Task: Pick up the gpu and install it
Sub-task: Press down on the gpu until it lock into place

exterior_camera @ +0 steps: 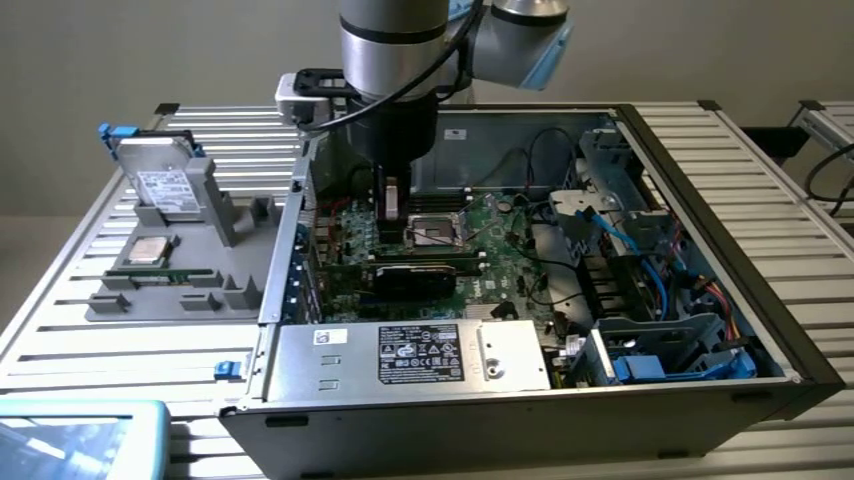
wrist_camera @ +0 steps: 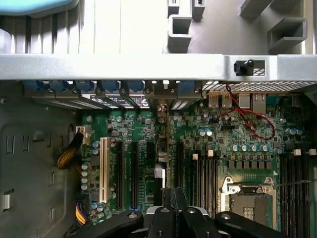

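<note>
The pincer [wrist_camera: 168, 208] hangs inside the open computer case [exterior_camera: 787, 340], shut on nothing above the gpu [wrist_camera: 161, 148], which stands edge-on so the card's lower edge faces the motherboard [wrist_camera: 223, 129]. The gpu sits directly beneath the pincer, over a black expansion slot [wrist_camera: 151, 168], its bracket end toward the case's rear wall. It touches the slot.

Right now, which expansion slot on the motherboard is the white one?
The end slot of the row, beside the yellow-and-black cable bundle. The other slots in that row are black.
</note>
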Controlling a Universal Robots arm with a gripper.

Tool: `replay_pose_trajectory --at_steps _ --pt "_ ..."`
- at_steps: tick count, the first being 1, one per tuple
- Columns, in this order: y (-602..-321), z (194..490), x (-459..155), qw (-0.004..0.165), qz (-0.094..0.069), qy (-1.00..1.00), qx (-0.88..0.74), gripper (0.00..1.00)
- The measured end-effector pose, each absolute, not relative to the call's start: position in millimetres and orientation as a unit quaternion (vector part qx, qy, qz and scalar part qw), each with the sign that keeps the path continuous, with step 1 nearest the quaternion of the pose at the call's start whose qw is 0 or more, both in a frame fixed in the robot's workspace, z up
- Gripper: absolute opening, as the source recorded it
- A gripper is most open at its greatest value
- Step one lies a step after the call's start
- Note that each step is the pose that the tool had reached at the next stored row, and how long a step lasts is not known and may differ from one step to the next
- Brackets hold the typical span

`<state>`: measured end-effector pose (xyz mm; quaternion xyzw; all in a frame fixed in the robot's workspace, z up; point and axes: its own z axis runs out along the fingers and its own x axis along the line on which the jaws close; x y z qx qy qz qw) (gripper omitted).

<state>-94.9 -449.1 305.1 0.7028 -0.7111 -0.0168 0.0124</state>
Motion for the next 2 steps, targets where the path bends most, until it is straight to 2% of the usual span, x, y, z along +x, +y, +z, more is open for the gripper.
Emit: replay_pose_trajectory --at_steps 2 --pt "-449.1 305.1 -94.9 0.012 -0.017 -0.711 0.703 0.12"
